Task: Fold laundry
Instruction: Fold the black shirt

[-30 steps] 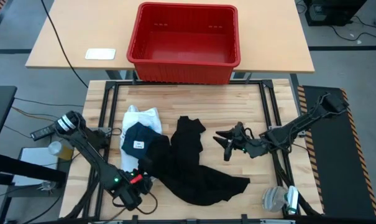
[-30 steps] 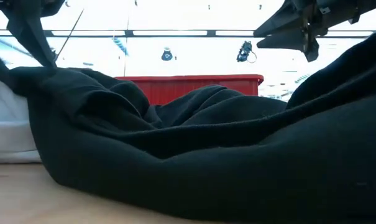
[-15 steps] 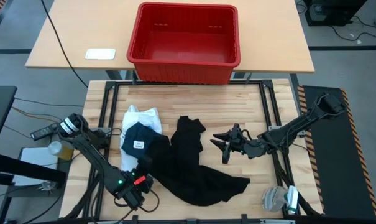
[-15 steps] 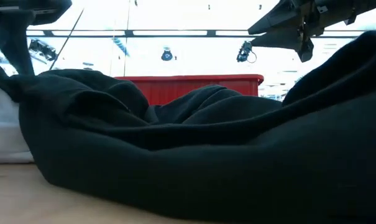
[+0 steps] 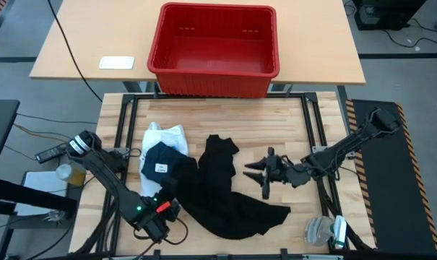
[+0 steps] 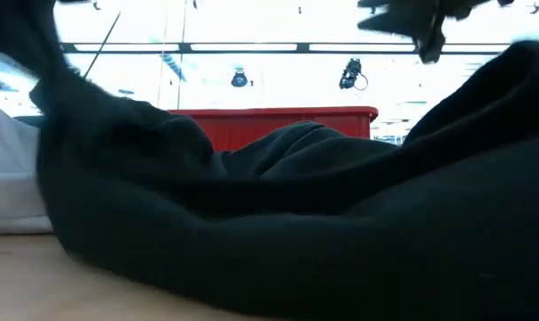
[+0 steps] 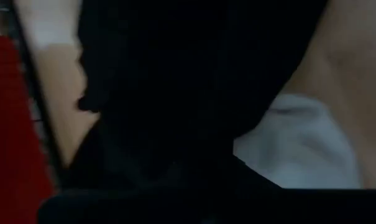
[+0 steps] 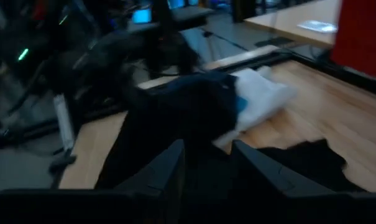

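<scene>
The laundry is lying in a heap on the wooden table point(image 5: 290, 115), in front of the red crate point(image 5: 214, 50) that is sitting on a second table behind it. The big black garment point(image 5: 218, 191) is sprawling across the middle and near edge of the table, with one narrow part reaching up toward the crate. To its left the white shirt point(image 5: 167, 135) is lying flat, and a dark piece point(image 5: 160, 160) carrying a small white label is resting on top of it, touching the black garment; in the right wrist view a sliver of bright blue point(image 8: 240, 104) is peeking out between the dark cloth and the white shirt. The left gripper point(image 5: 165, 196) is rising above the table at the near left corner of the black garment, its fingers pressed together on the cloth's edge; the middle of its wrist view is filling with black fabric. The right gripper point(image 5: 253, 173) is hovering just beside the right edge of the black garment, above the table, with its fingers point(image 8: 169, 165) spread partway and nothing between them. In the low view the black garment point(image 6: 278, 223) is bulking across the whole foreground, with the crate's rim point(image 6: 278, 114) showing behind it.
</scene>
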